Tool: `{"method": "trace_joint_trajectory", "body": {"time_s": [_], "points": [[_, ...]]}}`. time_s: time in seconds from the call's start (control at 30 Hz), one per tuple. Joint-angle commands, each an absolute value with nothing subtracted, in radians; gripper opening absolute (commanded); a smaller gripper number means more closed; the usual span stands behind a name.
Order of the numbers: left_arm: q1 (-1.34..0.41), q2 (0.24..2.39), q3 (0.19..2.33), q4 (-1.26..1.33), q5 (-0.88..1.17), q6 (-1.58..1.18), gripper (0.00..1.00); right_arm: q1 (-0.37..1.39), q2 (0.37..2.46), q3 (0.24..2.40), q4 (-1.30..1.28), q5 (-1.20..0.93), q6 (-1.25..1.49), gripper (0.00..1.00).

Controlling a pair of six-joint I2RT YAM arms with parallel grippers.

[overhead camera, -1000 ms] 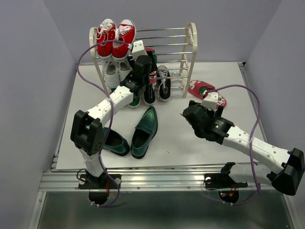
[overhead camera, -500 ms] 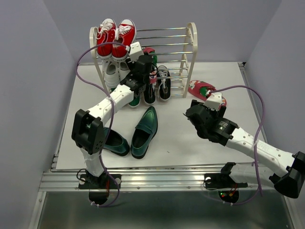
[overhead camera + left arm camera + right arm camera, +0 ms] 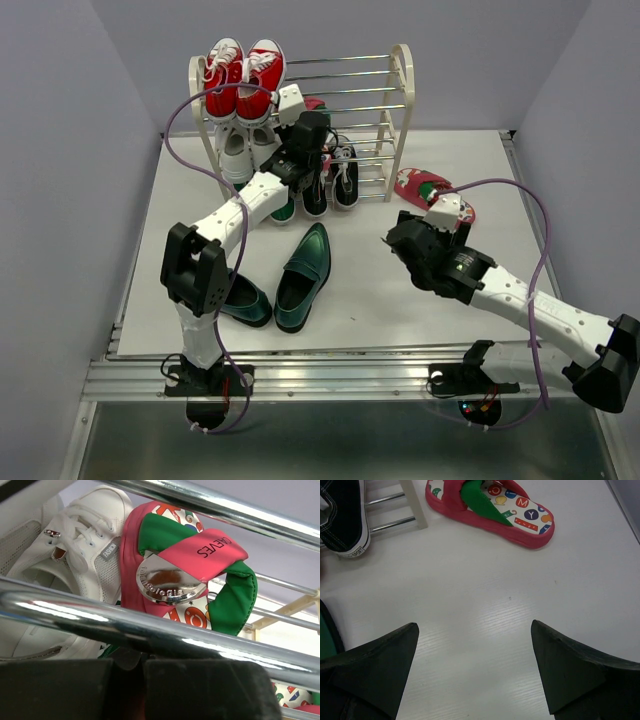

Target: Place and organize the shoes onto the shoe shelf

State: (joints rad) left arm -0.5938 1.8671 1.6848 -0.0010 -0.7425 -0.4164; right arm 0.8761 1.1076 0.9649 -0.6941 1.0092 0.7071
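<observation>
The shoe shelf [image 3: 403, 110] stands at the back of the table. My left gripper [image 3: 318, 160] reaches into it beside the white sneakers, its jaws shut [image 3: 142, 665] just under a chrome rod [image 3: 125, 625], with nothing seen between them. Beyond that rod a red flip-flop [image 3: 170, 555] with a pink and green strap rests on the shelf. The other flip-flop [image 3: 432, 190] [image 3: 490, 505] lies on the table right of the shelf. My right gripper [image 3: 395, 240] [image 3: 474, 625] hangs open over bare table just before it. Black sneakers [image 3: 344, 175] [image 3: 342, 515] sit on the bottom tier. Two green loafers [image 3: 305, 262] [image 3: 240, 298] lie on the table.
Red sneakers [image 3: 240, 75] fill the left of the top tier, and white sneakers [image 3: 240, 150] [image 3: 75, 545] sit below them. The shelf's right leg [image 3: 412, 505] stands between the black sneaker and the loose flip-flop. Grey walls close in on both sides.
My left gripper has shut, after standing open at the shelf, and has pushed slightly further in. The right arm has shifted only a little.
</observation>
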Motion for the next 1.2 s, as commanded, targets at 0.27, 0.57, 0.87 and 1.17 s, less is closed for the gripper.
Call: {"method": "trace_joint_trajectory", "body": {"time_s": [0.27,0.57,0.87,1.17], "points": [[-0.580,1.744,1.530,0.311,-0.602,-0.244,0.00,0.870,1.118,0.951,-0.660,1.022,0.718,1.00],[-0.578,1.703,1.425,0.420,-0.460,-0.144,0.00,0.870,1.143,0.956,-0.661,1.019,0.719,1.00],[-0.557,1.724,1.388,0.471,-0.373,-0.106,0.00,0.870,1.150,0.956,-0.660,1.025,0.716,1.00],[-0.546,1.727,1.341,0.566,-0.319,-0.031,0.00,0.870,1.187,0.960,-0.660,1.020,0.700,1.00]]}}
